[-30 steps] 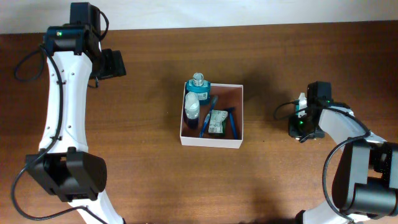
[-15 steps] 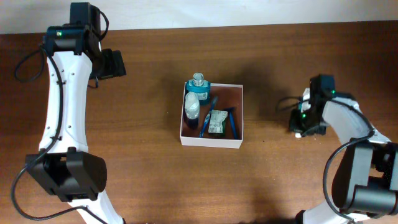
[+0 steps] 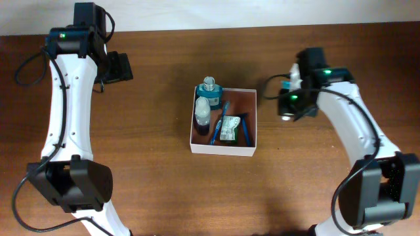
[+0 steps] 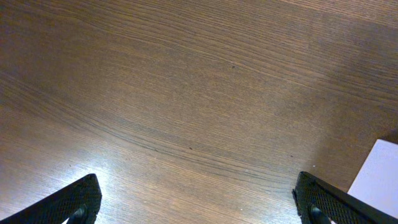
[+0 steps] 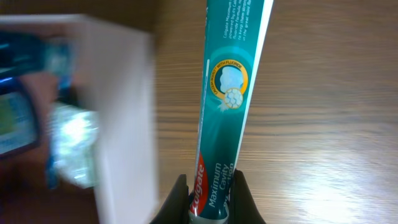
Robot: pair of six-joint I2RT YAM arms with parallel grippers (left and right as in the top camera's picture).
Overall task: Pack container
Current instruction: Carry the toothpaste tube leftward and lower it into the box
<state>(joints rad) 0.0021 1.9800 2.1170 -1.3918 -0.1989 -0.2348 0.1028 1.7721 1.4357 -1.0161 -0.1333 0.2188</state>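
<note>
The container is a square white-walled box with a reddish-brown inside at the table's middle. It holds a teal bottle, a small white bottle, a blue toothbrush and a wrapped packet. My right gripper is shut on a teal toothpaste tube and holds it above the table just right of the container, whose white wall shows at left in the right wrist view. My left gripper is open and empty over bare wood at the far left.
The table is dark brown wood. A corner of the container shows at the right edge of the left wrist view. The right arm's cable loops beside its wrist.
My right gripper has moved left and toward the back with the toothpaste tube, from the table's right side to just right of the container. The left arm has not moved.
</note>
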